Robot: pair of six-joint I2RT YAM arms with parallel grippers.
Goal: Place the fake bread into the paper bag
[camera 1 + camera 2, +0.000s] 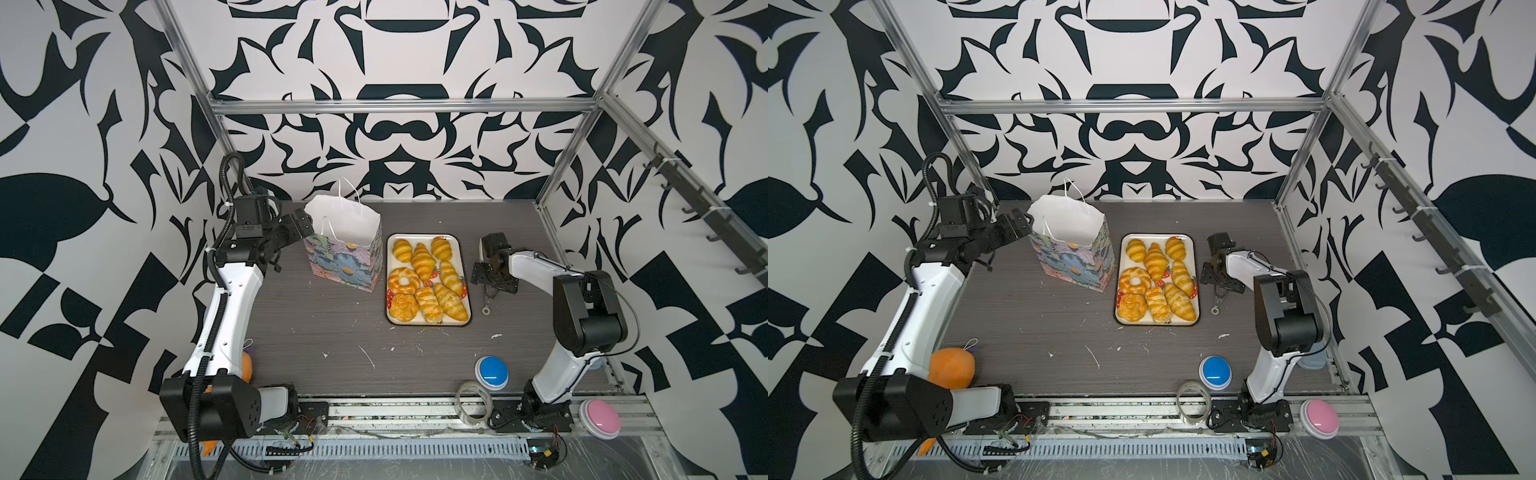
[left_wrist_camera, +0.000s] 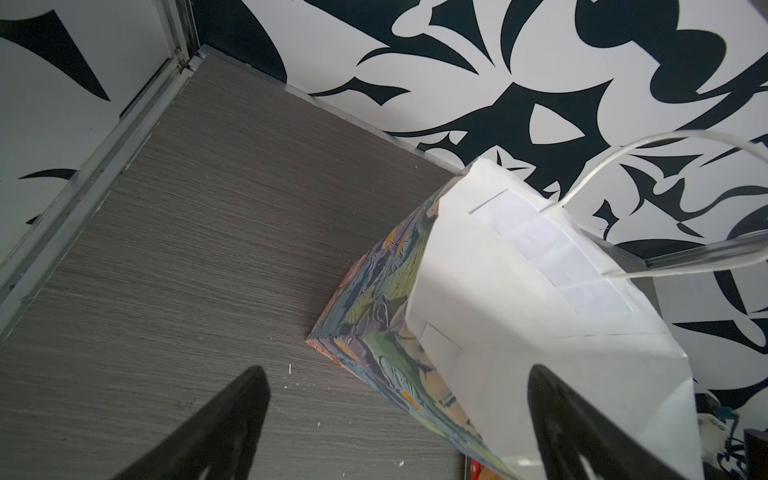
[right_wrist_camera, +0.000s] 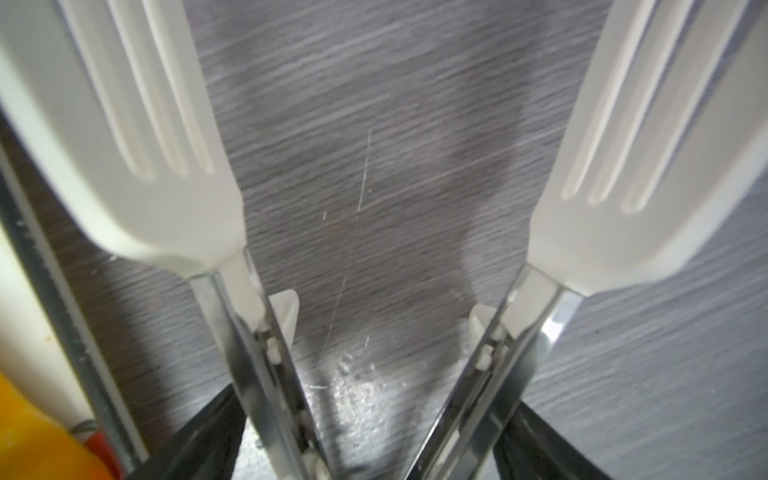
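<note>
Both top views | left gripper (image 1: 300, 226) agape, empty, beside paper bag (image 1: 347, 262) | right gripper (image 1: 492, 286) downturned, closing around spread tongs (image 1: 487, 300)

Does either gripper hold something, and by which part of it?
Not yet: the right gripper is closing around the tongs' metal arms, one finger outside each; nothing lies between the white heads. The left gripper is open and empty, beside the paper bag.

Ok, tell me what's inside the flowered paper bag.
Inside the flowered paper bag only white lining and one drooping white cord handle show, none of the golden toy bread. Its bottom is hidden behind the near wall.
</note>
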